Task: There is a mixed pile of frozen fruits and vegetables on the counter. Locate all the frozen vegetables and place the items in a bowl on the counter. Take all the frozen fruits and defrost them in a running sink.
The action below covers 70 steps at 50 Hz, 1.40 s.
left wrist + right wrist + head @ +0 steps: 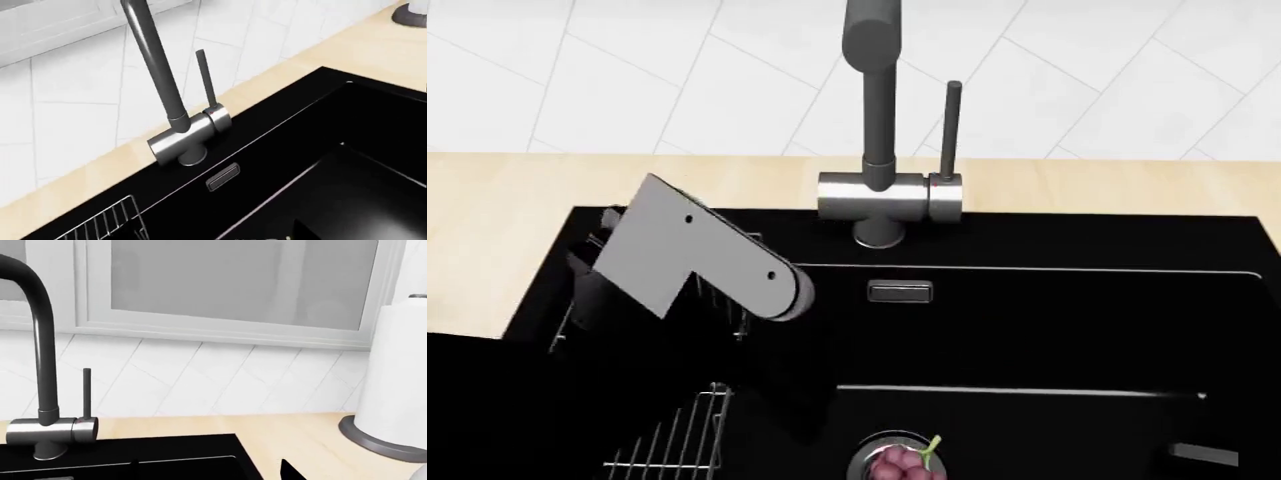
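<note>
At the bottom of the black basin, right on the round steel drain (894,452), sits the purple-red grape bunch (897,467) with its little green stem sticking up; only its top shows at the lower edge of my head view. The sink (1054,330) is a matte black rectangle with crisp, straight walls and a small steel overflow slot (900,291) set in its back wall. Behind it stands the faucet (874,120): a tall dark grey tube rising from a brushed-steel barrel body, with a thin upright lever (953,130) just beside it. A wire rack (681,435) of thin pale rods lies along the basin's left side. The counter (507,220) around the sink is light beige wood grain, smooth, backed by glossy white tiles laid on the diagonal.

My left arm (701,262) reaches over the sink's left part, a flat grey plate with a rounded end; the jaws below it are lost in the dark, so I cannot tell how they stand. My right jaws do not show clearly either, so again I cannot tell. Through my right wrist camera I see a white paper roll (397,375) on a round grey base, standing on the counter beside the sink.
</note>
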Available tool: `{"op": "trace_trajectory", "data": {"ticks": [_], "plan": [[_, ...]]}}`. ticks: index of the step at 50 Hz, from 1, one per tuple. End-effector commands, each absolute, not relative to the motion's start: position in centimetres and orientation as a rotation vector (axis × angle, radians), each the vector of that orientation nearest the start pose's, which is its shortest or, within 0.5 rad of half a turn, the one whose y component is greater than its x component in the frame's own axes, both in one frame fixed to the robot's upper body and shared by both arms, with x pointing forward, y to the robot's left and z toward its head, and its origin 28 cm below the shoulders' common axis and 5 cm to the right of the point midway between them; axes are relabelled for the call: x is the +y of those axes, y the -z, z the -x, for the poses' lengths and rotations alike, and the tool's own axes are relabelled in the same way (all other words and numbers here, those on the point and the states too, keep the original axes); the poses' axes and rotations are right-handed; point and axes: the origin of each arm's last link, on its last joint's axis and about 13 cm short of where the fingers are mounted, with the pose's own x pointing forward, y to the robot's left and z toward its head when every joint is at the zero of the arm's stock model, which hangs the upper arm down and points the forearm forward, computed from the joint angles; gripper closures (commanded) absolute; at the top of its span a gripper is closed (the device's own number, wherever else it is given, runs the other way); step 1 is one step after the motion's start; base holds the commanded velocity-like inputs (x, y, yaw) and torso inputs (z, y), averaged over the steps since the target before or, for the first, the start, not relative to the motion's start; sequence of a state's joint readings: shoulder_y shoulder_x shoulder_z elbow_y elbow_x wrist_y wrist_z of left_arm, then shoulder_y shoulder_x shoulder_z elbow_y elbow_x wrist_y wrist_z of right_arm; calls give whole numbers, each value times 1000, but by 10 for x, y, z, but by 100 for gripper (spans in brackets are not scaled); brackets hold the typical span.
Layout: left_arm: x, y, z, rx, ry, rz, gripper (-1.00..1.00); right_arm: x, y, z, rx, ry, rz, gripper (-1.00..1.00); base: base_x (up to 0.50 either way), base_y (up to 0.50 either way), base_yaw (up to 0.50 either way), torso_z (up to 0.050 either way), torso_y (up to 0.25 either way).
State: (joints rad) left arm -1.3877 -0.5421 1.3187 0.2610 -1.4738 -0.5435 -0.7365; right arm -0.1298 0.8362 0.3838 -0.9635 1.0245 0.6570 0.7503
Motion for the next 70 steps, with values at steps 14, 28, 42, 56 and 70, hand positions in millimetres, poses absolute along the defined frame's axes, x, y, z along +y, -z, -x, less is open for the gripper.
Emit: {"op": "trace_trajectory", "data": {"ticks": [14,28,42,56,70], "plan": [[229,-220,-193,-36,141,-32,-100,-173,-195,-145,-143,155,72,-100,0,0,0,0,0],[259,-197,-167,-15,21,21,-100,-170,-194,-146,-149,153,92,-100,0,0,0,0,0],[258,-191,-192,-70,57,85,-100,-166,-187,-152,-140,148,58,-100,0,0,0,0,0],[263,-186,-180,-53,85,30,-100,-164,-189,-152,-164,140,81,-100,0,228,0,0,0],[265,-195,-174,-66,65,22,-100,-163,-188,-153,-157,139,99,-100,0,500,0,0,0]]}}
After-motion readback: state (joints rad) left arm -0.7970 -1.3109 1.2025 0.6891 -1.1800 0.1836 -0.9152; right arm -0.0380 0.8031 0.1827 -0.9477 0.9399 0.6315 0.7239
